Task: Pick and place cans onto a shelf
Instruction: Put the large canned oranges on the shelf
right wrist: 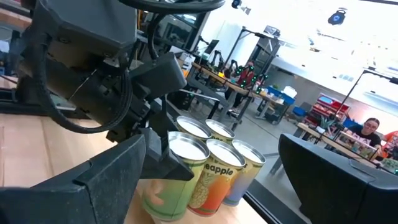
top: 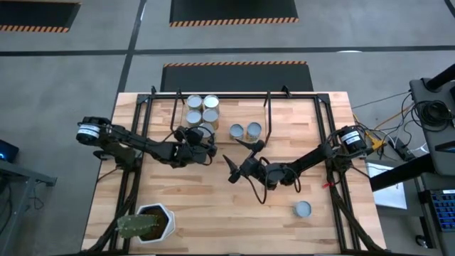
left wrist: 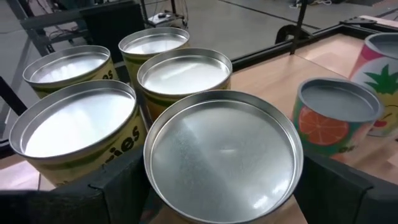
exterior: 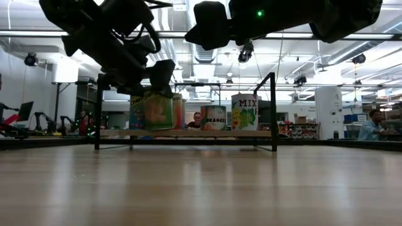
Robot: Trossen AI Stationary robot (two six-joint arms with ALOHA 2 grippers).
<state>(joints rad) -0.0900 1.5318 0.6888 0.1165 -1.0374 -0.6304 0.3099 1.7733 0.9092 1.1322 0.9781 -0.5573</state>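
Note:
The shelf [exterior: 188, 133] stands at the table's far side. Four cans [top: 202, 109] stand on it in a tight block, and two fruit-label cans [top: 245, 130] stand to their right. My left gripper [top: 204, 136] is shut on a fifth can [left wrist: 224, 155] just in front of the block. The orange can [left wrist: 336, 115] stands on that can's right. My right gripper [top: 229, 169] hangs open and empty over the table's middle, near side of the shelf. One more can [top: 303, 208] stands on the table at the near right. My left gripper pinches the can's side wall just below its rim [left wrist: 155, 186] between its two fingers [left wrist: 118, 186], one on each side. The fingers come from the table's left, slanting down. The can is upright, its bottom [exterior: 157, 127] level with the shelf top; whether it rests there I cannot tell.
A white hexagonal pot with a cactus [top: 153, 222] stands at the table's near left corner. The shelf's black rod legs [exterior: 274, 113] rise at its ends. People show in the room beyond the table.

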